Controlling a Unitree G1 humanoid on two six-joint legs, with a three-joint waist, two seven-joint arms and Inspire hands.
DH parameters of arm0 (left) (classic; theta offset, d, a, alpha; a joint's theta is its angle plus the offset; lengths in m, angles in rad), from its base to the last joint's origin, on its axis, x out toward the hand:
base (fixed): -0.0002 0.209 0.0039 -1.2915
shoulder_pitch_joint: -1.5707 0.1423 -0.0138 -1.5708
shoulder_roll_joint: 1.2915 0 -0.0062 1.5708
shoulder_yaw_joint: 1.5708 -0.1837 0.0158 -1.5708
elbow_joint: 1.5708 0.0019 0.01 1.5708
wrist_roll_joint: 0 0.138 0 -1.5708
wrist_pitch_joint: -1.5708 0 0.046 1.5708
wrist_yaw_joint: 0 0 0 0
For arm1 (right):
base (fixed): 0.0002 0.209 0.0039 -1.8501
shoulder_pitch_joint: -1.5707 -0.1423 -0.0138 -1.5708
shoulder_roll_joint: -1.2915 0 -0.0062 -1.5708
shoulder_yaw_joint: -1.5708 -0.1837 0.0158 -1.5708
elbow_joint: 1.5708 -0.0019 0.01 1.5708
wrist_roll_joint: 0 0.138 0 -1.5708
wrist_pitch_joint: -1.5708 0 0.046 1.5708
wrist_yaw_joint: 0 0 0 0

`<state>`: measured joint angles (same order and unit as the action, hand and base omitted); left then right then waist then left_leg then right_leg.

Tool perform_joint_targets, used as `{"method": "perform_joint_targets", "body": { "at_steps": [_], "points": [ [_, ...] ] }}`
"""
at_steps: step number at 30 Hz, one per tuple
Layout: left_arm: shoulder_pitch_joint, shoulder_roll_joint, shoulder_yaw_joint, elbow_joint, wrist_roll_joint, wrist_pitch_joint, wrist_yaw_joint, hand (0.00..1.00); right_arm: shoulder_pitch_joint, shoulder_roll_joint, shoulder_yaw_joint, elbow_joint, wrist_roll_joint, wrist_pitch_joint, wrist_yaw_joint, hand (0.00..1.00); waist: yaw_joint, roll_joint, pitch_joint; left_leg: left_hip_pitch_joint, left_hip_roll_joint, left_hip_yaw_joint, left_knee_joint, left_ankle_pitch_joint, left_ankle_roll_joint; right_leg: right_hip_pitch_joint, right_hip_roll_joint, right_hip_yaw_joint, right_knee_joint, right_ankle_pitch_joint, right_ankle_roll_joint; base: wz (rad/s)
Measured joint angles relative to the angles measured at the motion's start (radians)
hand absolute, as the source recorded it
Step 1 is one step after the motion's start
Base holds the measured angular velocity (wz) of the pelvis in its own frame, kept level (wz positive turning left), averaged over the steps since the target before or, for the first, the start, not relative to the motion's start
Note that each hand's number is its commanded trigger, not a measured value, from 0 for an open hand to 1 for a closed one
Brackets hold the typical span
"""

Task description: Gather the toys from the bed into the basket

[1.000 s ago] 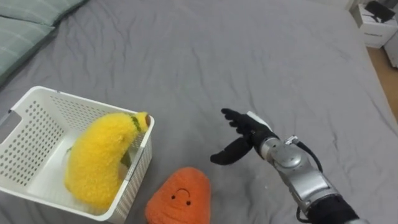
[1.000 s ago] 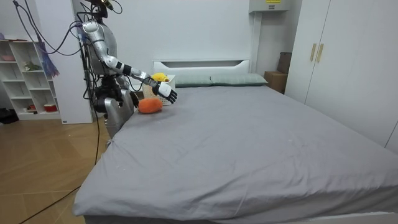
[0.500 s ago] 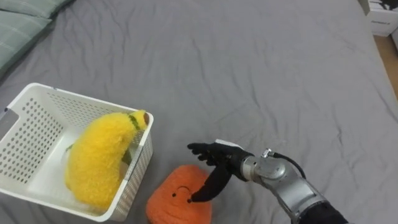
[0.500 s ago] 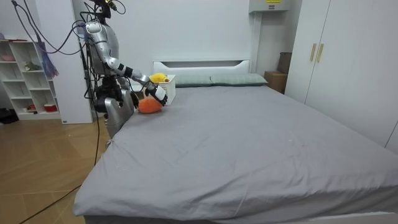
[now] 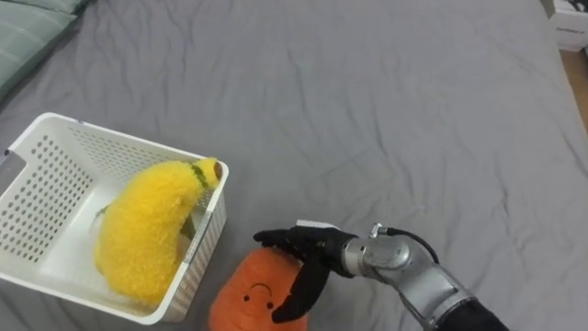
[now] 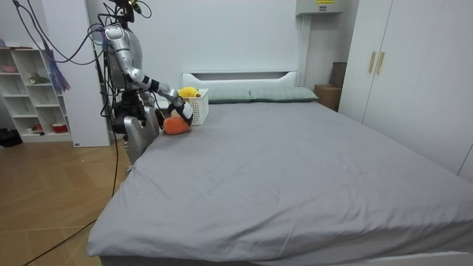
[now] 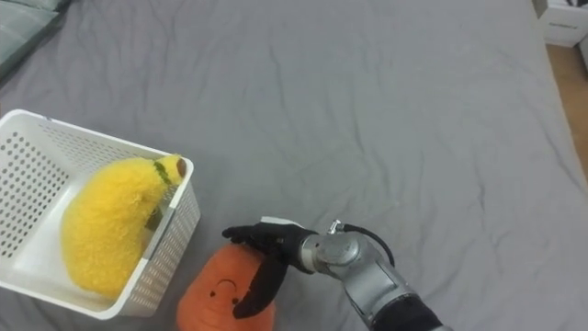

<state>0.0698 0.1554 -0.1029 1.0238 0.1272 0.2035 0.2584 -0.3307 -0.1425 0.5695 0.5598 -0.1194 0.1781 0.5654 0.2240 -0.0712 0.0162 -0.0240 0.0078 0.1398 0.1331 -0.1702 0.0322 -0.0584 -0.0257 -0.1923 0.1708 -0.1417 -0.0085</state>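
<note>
An orange plush toy (image 5: 241, 296) with a smiling face lies on the grey bed (image 5: 386, 110), close to its near edge. My right hand (image 5: 308, 250) rests over the toy's top right side, open, with fingers straight along the top and the thumb pointing down its flank. Just left of the toy stands a white perforated basket (image 5: 119, 147) holding a yellow plush banana (image 5: 142, 230). In the room view I stand at the bed's corner on the room view's left, right arm stretched to the orange plush toy (image 6: 176, 125) beside the basket (image 6: 199, 111).
Green pillows (image 5: 28, 28) lie at the far left by the headboard. A white box (image 5: 574, 23) sits on the floor past the bed's right edge. The room view has a white shelf (image 6: 29, 96) behind me and a wardrobe (image 6: 399, 74) at the right.
My right hand has swung left and down from open bedsheet onto the orange toy. The eye view has tipped slightly lower.
</note>
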Motion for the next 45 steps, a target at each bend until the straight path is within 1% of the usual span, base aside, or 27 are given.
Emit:
{"method": "perform_joint_targets", "body": {
  "at_steps": [6, 11, 12, 14, 16, 17, 19, 23, 24, 26, 28, 31, 34, 42, 45],
  "points": [
    [-0.023, -0.001, 0.0, 0.031, -0.029, -0.003, -0.001, 0.0, 0.0, 0.008, 0.016, 0.001, -0.086, 0.013, 0.017, 0.0, 0.004, 0.001, -0.0002, 0.0, -0.001, 0.0, 0.0, 0.0, 0.0, -0.001, 0.001, 0.004, 0.0, 0.0, 0.0, 0.0],
    [-0.039, -0.005, 0.0, 0.058, -0.032, -0.011, 0.001, 0.0, 0.0, 0.01, 0.037, 0.024, -0.172, 0.014, 0.019, 0.0, 0.008, 0.001, -0.0002, 0.001, 0.0, 0.007, 0.001, 0.0, 0.0, -0.001, -0.003, 0.0, 0.0, 0.0, 0.0, 0.0],
    [-0.039, -0.005, 0.0, 0.058, -0.036, -0.011, 0.001, 0.0, 0.0, 0.01, 0.037, 0.031, -0.197, 0.015, 0.019, 0.07, 0.007, 0.001, -0.0002, 0.001, 0.0, 0.009, 0.001, 0.0, 0.0, -0.001, -0.006, -0.001, 0.0, 0.0, 0.0, 0.0],
    [-0.039, -0.005, 0.0, 0.058, -0.036, -0.011, 0.002, 0.0, 0.0, 0.018, 0.037, 0.039, -0.24, 0.018, 0.016, 0.45, 0.007, 0.001, -0.0001, 0.001, 0.001, 0.011, 0.001, 0.0, 0.0, -0.002, -0.005, -0.001, 0.0, 0.0, 0.0, 0.0],
    [-0.039, -0.005, 0.0, 0.057, -0.036, -0.011, 0.004, 0.0, 0.0, 0.023, 0.037, 0.052, -0.295, 0.02, 0.007, 0.91, 0.008, 0.001, 0.0, 0.0, 0.001, 0.011, 0.001, 0.0, 0.0, -0.003, 0.001, -0.001, 0.001, 0.0, 0.0, 0.0],
    [-0.039, -0.005, 0.0, 0.057, -0.036, -0.011, 0.005, 0.0, 0.0, 0.025, 0.036, 0.054, -0.311, 0.02, 0.002, 1.0, 0.007, 0.001, 0.0, 0.0, 0.001, 0.011, 0.001, 0.0, 0.0, -0.004, 0.001, -0.001, 0.001, 0.001, -0.001, 0.0],
    [-0.038, -0.009, 0.0, 0.056, -0.036, -0.011, 0.015, 0.0, 0.0, 0.027, 0.036, 0.056, -0.381, 0.02, -0.02, 1.0, 0.006, 0.001, 0.0002, -0.001, 0.001, 0.011, 0.001, 0.0, 0.0, -0.003, 0.001, 0.0, 0.001, 0.001, -0.002, 0.0],
    [-0.037, -0.01, -0.003, 0.056, -0.036, -0.014, 0.019, 0.0, -0.001, 0.029, 0.032, 0.09, -0.415, 0.021, -0.057, 1.0, 0.006, 0.0, -0.0002, -0.002, 0.0, 0.008, 0.001, 0.0, 0.0, -0.002, 0.001, -0.002, 0.001, 0.001, -0.002, 0.01],
    [-0.037, -0.009, -0.013, 0.056, -0.037, -0.014, 0.023, 0.0, -0.001, 0.03, 0.032, 0.109, -0.422, 0.021, -0.066, 1.0, 0.006, 0.001, -0.0001, -0.001, 0.0, 0.006, 0.001, 0.0, 0.0, -0.001, 0.0, -0.002, 0.0, 0.001, -0.002, 0.04],
    [-0.036, -0.009, -0.022, 0.057, -0.037, -0.016, 0.03, 0.0, -0.001, 0.034, 0.03, 0.152, -0.425, 0.02, -0.085, 1.0, 0.006, 0.001, -0.0001, 0.0, -0.002, -0.004, 0.002, 0.0, 0.0, 0.004, -0.001, -0.003, -0.001, 0.001, -0.002, 0.07],
    [-0.027, -0.01, -0.023, 0.057, -0.04, -0.035, 0.041, 0.0, -0.001, 0.035, 0.027, 0.185, -0.43, 0.02, -0.108, 1.0, 0.012, 0.0, 0.0003, 0.0, -0.002, -0.002, 0.002, 0.0, 0.0, 0.004, -0.002, -0.003, -0.001, 0.001, -0.001, 0.02],
    [-0.024, -0.01, -0.025, 0.056, -0.052, -0.047, 0.045, 0.0, -0.001, 0.038, 0.027, 0.202, -0.431, 0.019, -0.128, 1.0, 0.014, -0.001, 0.0008, 0.0, -0.001, -0.002, 0.002, 0.0, 0.0, 0.003, -0.001, -0.005, -0.001, 0.001, -0.001, 0.0],
    [-0.024, -0.009, -0.029, 0.056, -0.052, -0.061, 0.045, 0.0, -0.001, 0.04, 0.027, 0.226, -0.441, 0.019, -0.139, 1.0, 0.029, -0.003, 0.0012, 0.0, -0.001, -0.003, 0.001, 0.0, 0.0, 0.003, 0.0, -0.007, 0.0, 0.001, -0.001, 0.0],
    [-0.023, -0.007, -0.029, 0.056, -0.052, -0.073, 0.045, 0.0, -0.002, 0.048, 0.027, 0.243, -0.44, 0.008, -0.169, 1.0, 0.033, -0.012, 0.0016, 0.0, -0.001, -0.003, 0.001, 0.0, 0.0, 0.003, 0.0, -0.007, -0.001, 0.001, -0.001, 0.0],
    [-0.018, -0.005, -0.029, 0.056, -0.052, -0.08, 0.045, 0.0, -0.002, 0.05, 0.025, 0.258, -0.436, 0.007, -0.174, 1.0, 0.033, -0.012, 0.0019, 0.0, -0.001, -0.004, 0.001, 0.0, 0.0, 0.003, 0.0, -0.006, -0.001, 0.001, -0.001, 0.0]
  ]
}}
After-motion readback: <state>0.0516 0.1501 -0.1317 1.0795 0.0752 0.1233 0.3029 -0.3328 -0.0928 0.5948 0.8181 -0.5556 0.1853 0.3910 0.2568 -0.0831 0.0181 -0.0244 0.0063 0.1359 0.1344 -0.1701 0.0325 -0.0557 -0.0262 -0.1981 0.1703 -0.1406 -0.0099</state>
